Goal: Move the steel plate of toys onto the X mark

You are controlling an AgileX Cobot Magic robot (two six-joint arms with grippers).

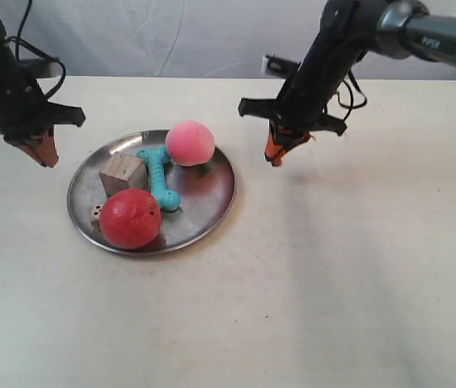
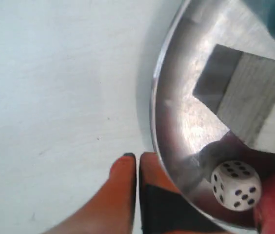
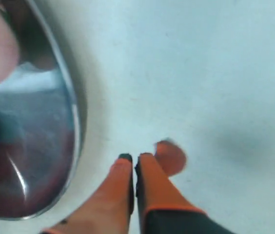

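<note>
The steel plate [image 1: 209,202] lies on the table left of centre. It holds a pink ball [image 1: 190,143], a red ball [image 1: 130,217], a teal bone toy [image 1: 159,176], a wooden cube [image 1: 122,173] and a small die [image 1: 97,215]. My left gripper [image 1: 46,153] hangs shut just off the plate's left side. The left wrist view shows this gripper [image 2: 137,157] close against the rim [image 2: 156,122], near the die [image 2: 235,184] and cube [image 2: 254,107]. My right gripper [image 1: 274,153] is shut and empty, right of the plate. In the right wrist view it [image 3: 133,157] sits apart from the rim [image 3: 74,131]. No X mark shows.
Pale tabletop [image 1: 349,267] stretches to the right of and in front of the plate. A grey backdrop [image 1: 171,36] stands behind the table's far edge. A blurred orange patch [image 3: 171,157] lies beside my right fingertips.
</note>
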